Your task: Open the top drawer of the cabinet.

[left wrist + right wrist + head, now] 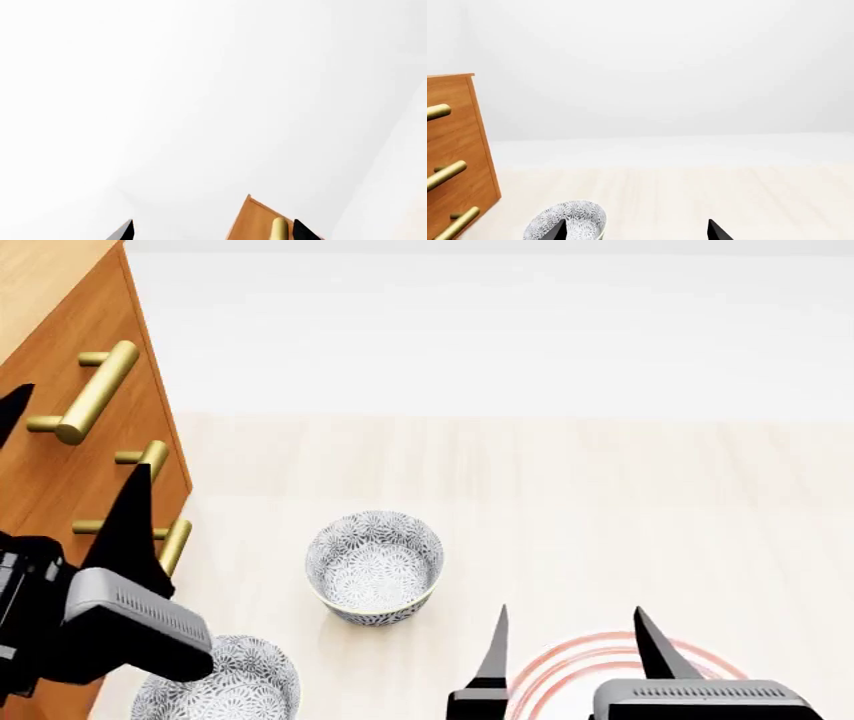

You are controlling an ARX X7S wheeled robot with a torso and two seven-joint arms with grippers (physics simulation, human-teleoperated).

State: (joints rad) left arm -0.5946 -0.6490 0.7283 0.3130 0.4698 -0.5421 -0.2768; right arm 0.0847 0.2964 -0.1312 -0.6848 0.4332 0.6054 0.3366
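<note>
Two grippers showing nearest the head camera: right gripper (571, 645) hanging with jaws wide and holding nothing, over a red-ringed plate (607, 665) on the pale floor (534, 490); left gripper (74, 455) reaching up at the cabinet (54, 455), jaws spread wide, fingers flanking the front near the upper handle, contact hard to judge from this angle. Lying just beyond, two patterned bowls, one (220, 685) under the left arm, the other (375, 567) farther out. Standing at left, the cabinet with three brass handles stacked; the top drawer (67, 350) sitting flush, appearing closed, its brass handle (87, 392) uppermost. Filling the far background, a white wall (534, 330).
</note>
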